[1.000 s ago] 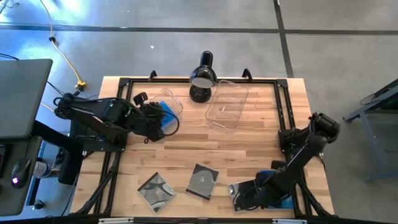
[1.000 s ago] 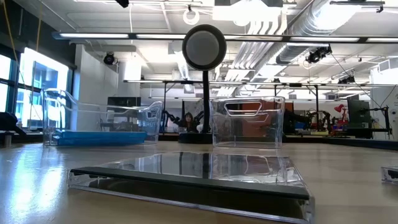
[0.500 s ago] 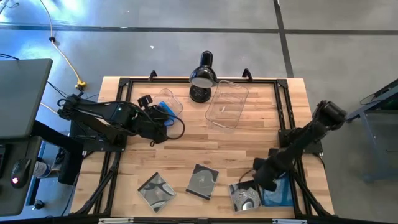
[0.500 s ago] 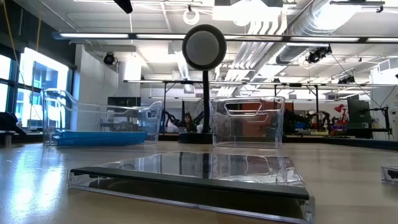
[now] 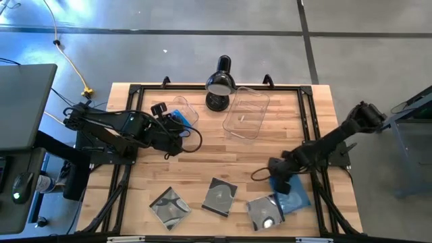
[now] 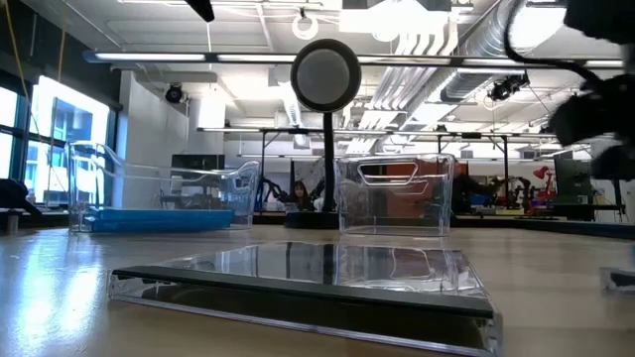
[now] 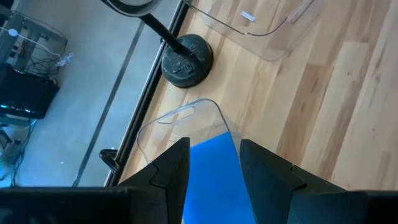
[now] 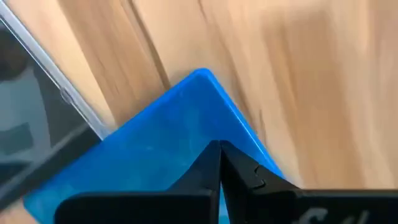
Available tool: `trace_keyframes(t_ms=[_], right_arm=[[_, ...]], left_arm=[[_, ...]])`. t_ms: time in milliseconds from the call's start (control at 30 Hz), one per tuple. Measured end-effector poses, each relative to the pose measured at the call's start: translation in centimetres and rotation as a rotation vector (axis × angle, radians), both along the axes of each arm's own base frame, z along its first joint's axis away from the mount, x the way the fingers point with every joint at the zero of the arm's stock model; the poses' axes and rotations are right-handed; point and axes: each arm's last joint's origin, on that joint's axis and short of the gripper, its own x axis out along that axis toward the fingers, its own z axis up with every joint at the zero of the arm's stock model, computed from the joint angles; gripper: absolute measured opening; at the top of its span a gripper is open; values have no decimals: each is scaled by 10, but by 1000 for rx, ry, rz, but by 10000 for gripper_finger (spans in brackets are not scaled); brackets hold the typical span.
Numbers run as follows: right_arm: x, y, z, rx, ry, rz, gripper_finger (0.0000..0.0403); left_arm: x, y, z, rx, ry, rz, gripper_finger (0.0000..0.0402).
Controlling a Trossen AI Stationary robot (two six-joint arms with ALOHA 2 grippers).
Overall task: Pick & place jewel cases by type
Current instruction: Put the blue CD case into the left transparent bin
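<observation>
A pale wooden plank worktop (image 5: 202, 152) stands on grey concrete; beyond it lies a workshop with ceiling ducts. No writing is legible. Three clear jewel cases (image 5: 220, 196) lie along the near edge. Two clear tubs (image 5: 246, 111) and one black lamp (image 5: 219, 82) stand along the far edge. The right tool (image 5: 278, 181) slides one blue case (image 5: 291, 190) near the right edge; the left tool (image 5: 174, 129), jaws part-open, hangs over another blue case (image 7: 211, 171) in the left tub.

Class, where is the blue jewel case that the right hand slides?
High view: the blue jewel case is at the table's front right, under the right hand, beside a clear jewel case.
</observation>
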Motion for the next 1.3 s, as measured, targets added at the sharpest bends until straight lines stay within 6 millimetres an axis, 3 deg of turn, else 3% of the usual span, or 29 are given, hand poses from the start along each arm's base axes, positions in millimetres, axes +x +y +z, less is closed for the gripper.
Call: trace_keyframes(t_ms=[200,433,633,867,1100,1300], right_arm=[[25,-16,2,-78,-218,54,0],[64,-44,-12,-191,-393,50,0],[89,-52,2,-84,-672,91,0],[75,-50,20,-75,-662,97,0],[40,-35,35,-27,-513,111,0],[11,-36,45,-3,-377,32,0]], left_arm=[[0,0,0,-3,-8,7,138],[3,-1,1,-17,-36,6,138],[9,-4,1,-93,-69,-20,138],[33,-26,-20,-123,-13,-82,136],[83,-68,-71,-130,23,-157,76],[131,-83,-129,-103,47,-184,30]])
